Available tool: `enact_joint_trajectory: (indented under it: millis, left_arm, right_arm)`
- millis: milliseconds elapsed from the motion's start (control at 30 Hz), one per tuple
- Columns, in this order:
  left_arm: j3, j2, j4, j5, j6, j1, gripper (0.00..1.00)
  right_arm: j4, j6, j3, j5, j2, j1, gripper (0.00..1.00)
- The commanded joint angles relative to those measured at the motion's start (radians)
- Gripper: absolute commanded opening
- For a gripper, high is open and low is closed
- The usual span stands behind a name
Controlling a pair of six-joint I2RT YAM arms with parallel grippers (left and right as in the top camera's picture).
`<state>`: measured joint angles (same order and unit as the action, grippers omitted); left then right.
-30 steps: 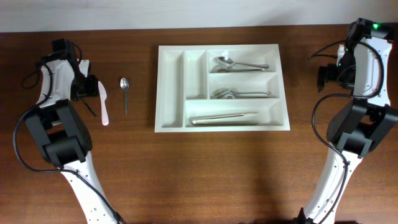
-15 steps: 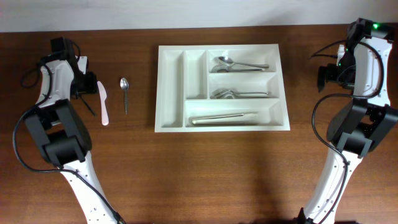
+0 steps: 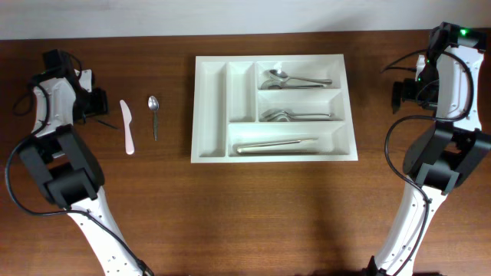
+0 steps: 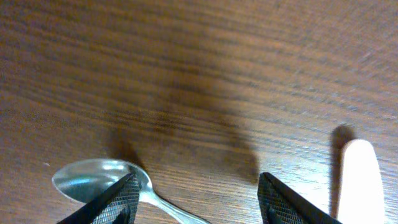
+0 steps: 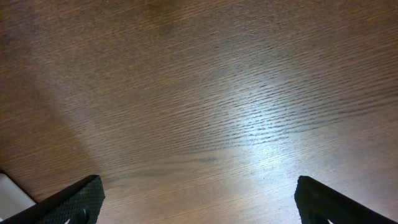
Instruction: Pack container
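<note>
The white cutlery tray [image 3: 201, 107] lies at the table's middle. It holds spoons [image 3: 295, 79] in the top long compartment, more cutlery [image 3: 295, 116] in the middle one, and metal pieces [image 3: 276, 145] in the bottom one; the two upright slots are bare. A metal spoon [image 3: 154, 115] and a white plastic knife [image 3: 126, 126] lie left of the tray. My left gripper [image 3: 96, 103] is open and empty, just left of the knife. In the left wrist view it [image 4: 199, 199] faces the spoon [image 4: 93, 179] and the knife [image 4: 360, 177]. My right gripper [image 3: 403, 93] is open and empty, right of the tray.
The right wrist view shows the open fingers [image 5: 199, 199] over bare wood, with a white corner [image 5: 12, 193] at the left edge. Both arm bases stand near the front corners of the table.
My left gripper has drawn back to the left, away from the white knife. The knife, spoon, tray and right arm have not moved.
</note>
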<state>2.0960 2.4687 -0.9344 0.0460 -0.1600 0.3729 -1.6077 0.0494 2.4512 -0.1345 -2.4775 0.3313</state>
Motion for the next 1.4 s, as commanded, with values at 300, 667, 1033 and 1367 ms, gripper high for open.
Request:
enact_joint_trajectory:
  millis: [300, 667, 1033, 1367]
  left_arm:
    - [0.219, 0.012, -0.094, 0.142, 0.024, 0.027, 0.63]
    - [0.279, 0.013, -0.243, 0.178, 0.120, 0.165, 0.63]
    - [0.278, 0.015, -0.335, 0.449, 0.076, 0.244, 0.63]
    - [0.274, 0.050, -0.339, 0.509, 0.080, 0.243, 0.63]
  right_arm:
    - [0.000, -0.001, 0.002, -0.009, 0.043, 0.004, 0.99]
    - [0.000, -0.001, 0.002, -0.009, 0.043, 0.004, 0.98]
    - [0.000, -0.001, 0.002, -0.009, 0.043, 0.004, 0.99]
    - [0.000, -0.001, 0.001, -0.009, 0.043, 0.004, 0.98]
